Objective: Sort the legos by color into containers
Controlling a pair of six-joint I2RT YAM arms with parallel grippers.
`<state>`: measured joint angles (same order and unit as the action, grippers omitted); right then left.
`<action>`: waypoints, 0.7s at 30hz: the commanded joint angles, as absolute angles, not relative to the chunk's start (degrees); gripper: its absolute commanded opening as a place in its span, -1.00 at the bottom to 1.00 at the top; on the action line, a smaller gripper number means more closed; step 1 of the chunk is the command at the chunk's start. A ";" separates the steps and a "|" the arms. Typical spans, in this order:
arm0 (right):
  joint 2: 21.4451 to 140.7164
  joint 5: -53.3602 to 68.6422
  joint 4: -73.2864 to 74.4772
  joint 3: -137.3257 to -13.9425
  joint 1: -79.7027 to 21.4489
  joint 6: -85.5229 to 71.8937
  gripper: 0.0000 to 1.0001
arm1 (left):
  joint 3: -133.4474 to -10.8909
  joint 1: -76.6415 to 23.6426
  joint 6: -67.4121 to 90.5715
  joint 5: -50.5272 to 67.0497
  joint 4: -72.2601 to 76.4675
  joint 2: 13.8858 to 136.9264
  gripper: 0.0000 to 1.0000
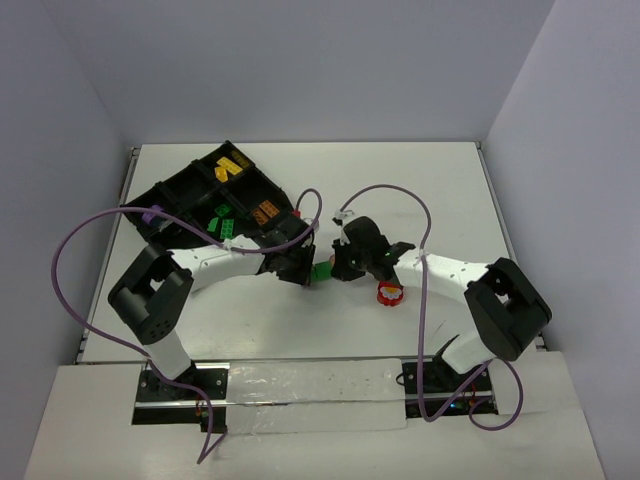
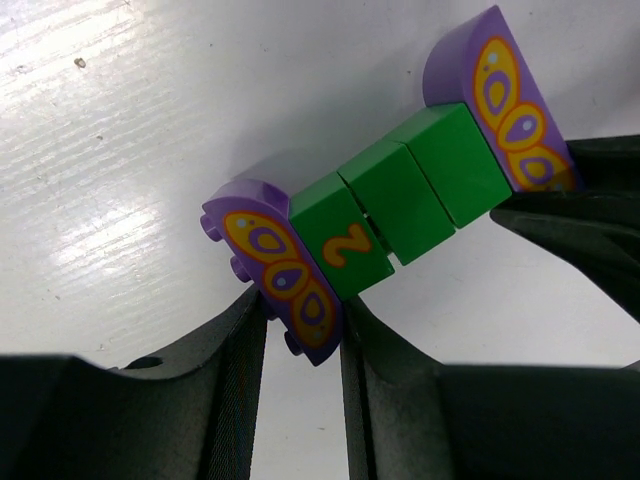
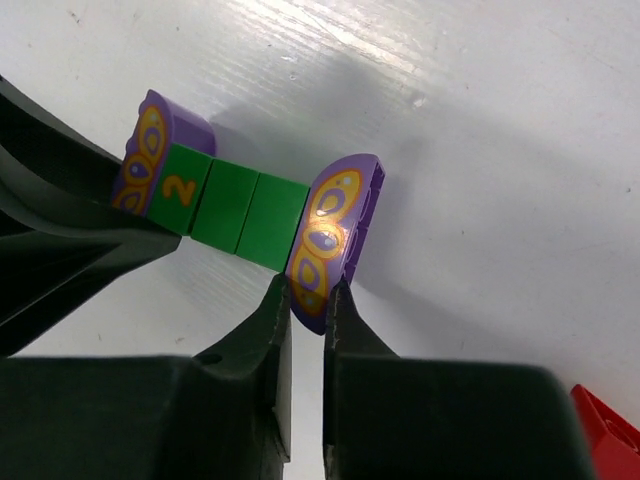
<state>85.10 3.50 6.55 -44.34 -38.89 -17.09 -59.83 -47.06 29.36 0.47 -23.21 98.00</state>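
A green bar (image 2: 400,195) with purple butterfly-wing ends is held just above the white table, between both arms. My left gripper (image 2: 300,312) is shut on the purple end (image 2: 280,275) next to the block marked "2". My right gripper (image 3: 308,298) is shut on the opposite purple end (image 3: 330,235). From above, the bar (image 1: 322,271) spans the gap between the left gripper (image 1: 300,268) and the right gripper (image 1: 343,265). The black divided tray (image 1: 170,195) stands at the back left, holding yellow (image 1: 232,168), orange (image 1: 264,212) and green (image 1: 222,222) legos in separate compartments.
A red-and-white lego (image 1: 388,293) lies on the table just right of the right gripper, and its red corner (image 3: 610,430) shows in the right wrist view. Purple cables loop above both arms. Walls close in the table on three sides.
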 commanded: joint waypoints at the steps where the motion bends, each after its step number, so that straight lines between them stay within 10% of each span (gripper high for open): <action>1: 82.69 1.87 3.83 -42.81 -34.23 -19.62 -1.00 | -60.13 -46.50 27.83 0.96 -22.37 94.94 -1.00; 18: 81.39 -5.25 7.57 -41.91 -30.85 -22.02 -1.00 | -61.66 -43.45 26.28 -1.06 -25.38 91.64 -1.00; 21: 81.74 -6.00 8.41 -42.40 -30.85 -21.79 -0.51 | -62.51 -42.41 26.45 1.18 -25.52 90.49 -1.00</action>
<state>82.46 -2.46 7.27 -40.72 -30.86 -21.12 -59.81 -43.82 26.74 -0.14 -25.04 94.34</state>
